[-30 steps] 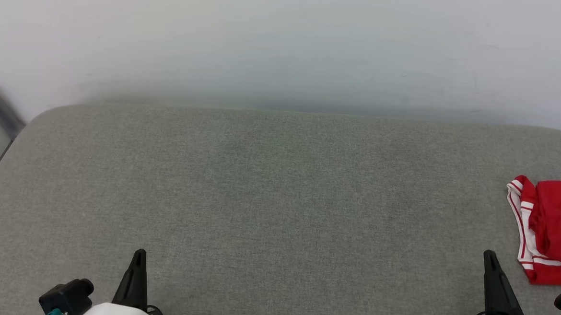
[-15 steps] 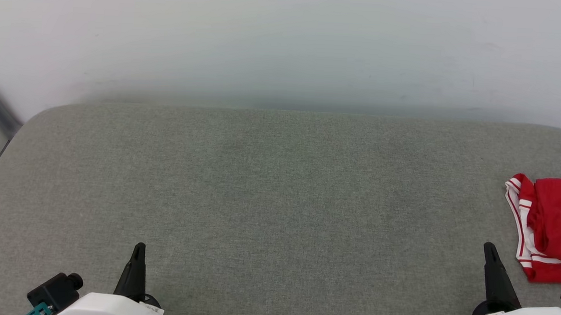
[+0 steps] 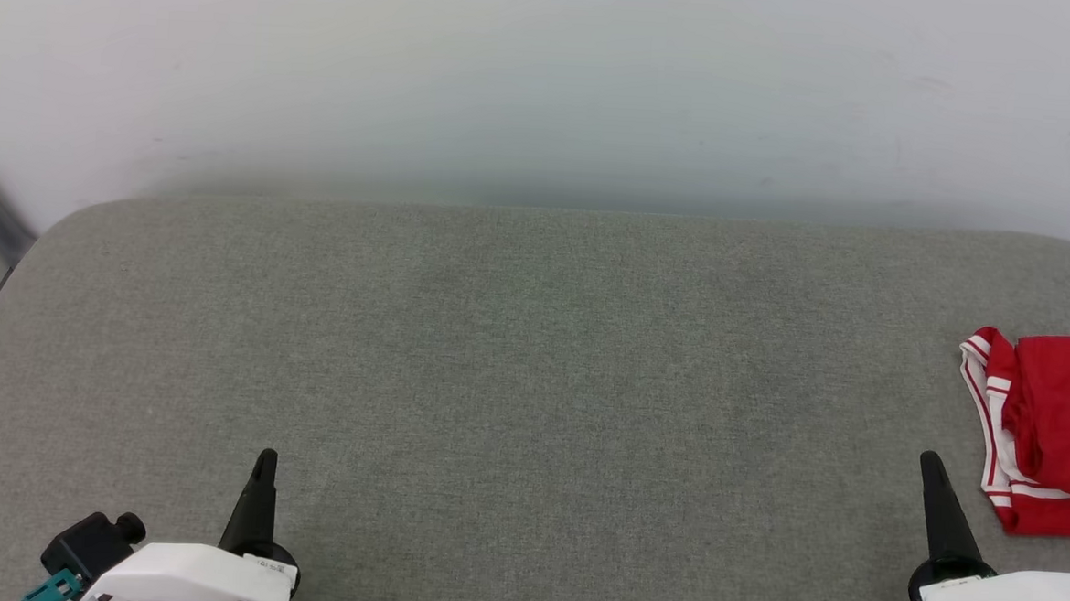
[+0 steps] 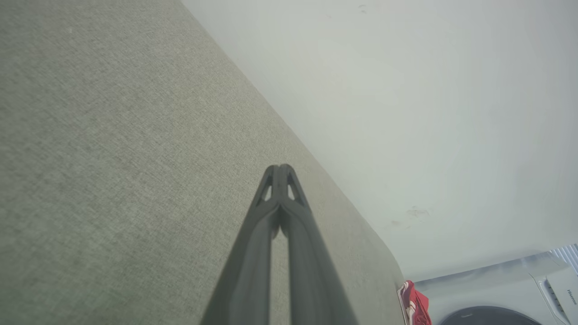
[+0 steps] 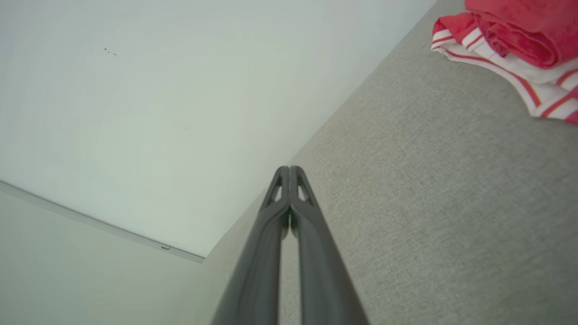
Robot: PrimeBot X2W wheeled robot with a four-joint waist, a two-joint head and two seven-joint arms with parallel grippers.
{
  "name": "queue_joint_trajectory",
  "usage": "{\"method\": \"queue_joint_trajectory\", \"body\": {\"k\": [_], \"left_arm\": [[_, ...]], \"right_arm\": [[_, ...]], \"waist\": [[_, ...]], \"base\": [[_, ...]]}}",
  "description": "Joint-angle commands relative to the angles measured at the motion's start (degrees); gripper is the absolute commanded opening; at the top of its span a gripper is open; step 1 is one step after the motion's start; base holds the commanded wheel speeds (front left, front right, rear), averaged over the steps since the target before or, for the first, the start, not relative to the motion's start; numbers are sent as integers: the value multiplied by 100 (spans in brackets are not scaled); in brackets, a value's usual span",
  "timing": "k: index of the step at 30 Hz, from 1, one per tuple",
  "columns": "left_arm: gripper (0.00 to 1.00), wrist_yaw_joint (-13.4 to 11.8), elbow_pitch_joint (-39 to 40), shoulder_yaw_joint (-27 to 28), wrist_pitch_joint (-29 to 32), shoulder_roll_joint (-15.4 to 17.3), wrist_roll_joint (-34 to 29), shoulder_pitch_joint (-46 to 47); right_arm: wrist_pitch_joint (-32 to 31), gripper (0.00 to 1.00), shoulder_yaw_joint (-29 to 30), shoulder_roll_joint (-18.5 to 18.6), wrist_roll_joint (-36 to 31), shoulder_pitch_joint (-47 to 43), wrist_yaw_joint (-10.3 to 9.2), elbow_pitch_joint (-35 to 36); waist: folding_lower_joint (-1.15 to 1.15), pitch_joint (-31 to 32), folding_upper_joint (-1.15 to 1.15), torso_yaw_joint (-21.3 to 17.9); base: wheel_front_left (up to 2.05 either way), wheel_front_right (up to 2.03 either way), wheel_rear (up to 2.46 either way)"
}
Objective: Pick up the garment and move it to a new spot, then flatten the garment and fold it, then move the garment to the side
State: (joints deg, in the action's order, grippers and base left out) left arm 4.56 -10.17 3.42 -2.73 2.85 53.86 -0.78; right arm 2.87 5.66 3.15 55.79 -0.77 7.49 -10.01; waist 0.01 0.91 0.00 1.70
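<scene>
In the head view, your left claw (image 3: 262, 469) sits at the lower left and your right claw (image 3: 932, 472) at the lower right. Each shows as one dark spike, and neither touches anything you can see. The garment (image 3: 1055, 424) lies in a red bundle with white-and-red striped trim at the right edge of the grey bench (image 3: 531, 383), partly cut off by the frame. It is near the right claw's tip and apart from it, and well apart from the left claw. A pale wall (image 3: 546, 81) stands behind the bench.

In the left wrist view, the left claw (image 4: 280, 170) has its two fingers pressed together at the tips, with nothing between them, over bare bench fabric (image 4: 113, 135). Far along the bench edge you see a small piece of the garment (image 4: 413, 307), and beyond it a white washing machine (image 4: 496, 293).

In the right wrist view, the right claw (image 5: 289, 170) is likewise closed tip to tip and grips nothing. The garment (image 5: 510, 40) is at the upper right, folded on the bench (image 5: 429, 203), clear of the fingers.
</scene>
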Motion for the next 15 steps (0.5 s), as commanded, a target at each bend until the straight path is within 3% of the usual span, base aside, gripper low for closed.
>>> {"method": "queue_joint_trajectory", "body": {"k": [1, 15], "left_arm": [[0, 60, 25, 28, 40, 5, 185, 142], [0, 113, -78, 104, 267, 5, 1105, 300]], "right_arm": [[-54, 0, 20, -13, 191, 185, 1, 28], [-284, 0, 40, -19, 1058, 321, 1, -79]], "waist": [[-1, -2, 0, -3], [-1, -23, 0, -36]], "base": [[0, 0, 0], [0, 0, 0]]}}
